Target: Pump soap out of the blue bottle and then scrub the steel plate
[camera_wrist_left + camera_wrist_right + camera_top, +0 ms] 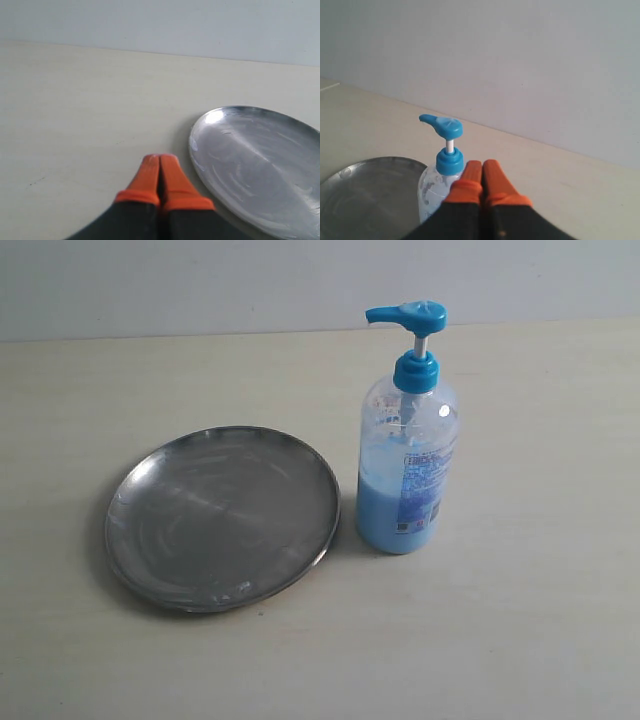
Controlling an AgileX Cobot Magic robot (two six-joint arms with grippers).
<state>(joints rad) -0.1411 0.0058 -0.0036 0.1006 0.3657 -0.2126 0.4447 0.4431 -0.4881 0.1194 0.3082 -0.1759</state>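
The steel plate [222, 517] lies on the table at the left, dull grey and streaked, with no blue blob on it. Just right of it stands the blue bottle [408, 465], pump head raised and its spout pointing left over the plate's far edge; light blue soap [380, 510] fills its lower half. Neither gripper shows in the exterior view. My left gripper [160, 159] is shut and empty, well above the table, short of the steel plate [260, 160]. My right gripper [482, 164] is shut and empty, in the air in front of the blue bottle [442, 170] and off to its right.
The pale wooden table [520, 640] stretches around both objects, with a plain light wall [200, 280] behind it. No sponge or brush is in view.
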